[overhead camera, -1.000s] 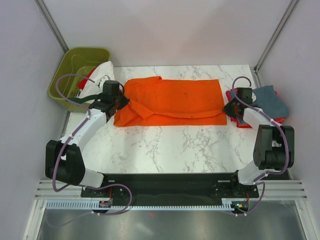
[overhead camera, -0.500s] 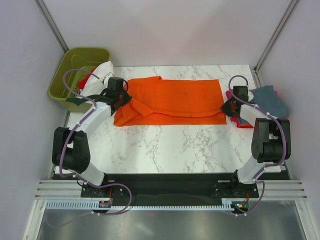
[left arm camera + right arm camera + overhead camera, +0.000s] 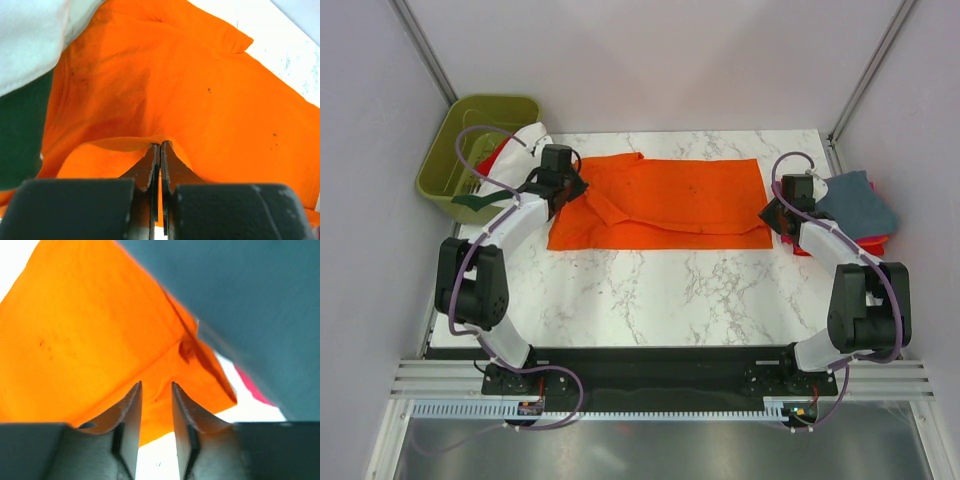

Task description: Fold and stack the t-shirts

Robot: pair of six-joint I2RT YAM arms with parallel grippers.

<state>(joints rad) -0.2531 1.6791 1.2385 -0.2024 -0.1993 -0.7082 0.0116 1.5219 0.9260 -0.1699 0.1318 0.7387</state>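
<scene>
Top external view: the orange t-shirt [image 3: 670, 200] lies spread on the marble table [image 3: 650, 290]. The olive-green bin [image 3: 438, 150] at back left holds a white t-shirt [image 3: 525, 145] with dark green trim and some red cloth [image 3: 493, 157], both spilling over its rim. A blue-grey t-shirt [image 3: 860, 200] tops a pile at the right edge.

Left wrist view: the left gripper [image 3: 160, 150] has its fingers pinched together on a raised orange fold.

Right wrist view: the right gripper [image 3: 156, 400] has its fingers apart at the shirt's corner.
</scene>
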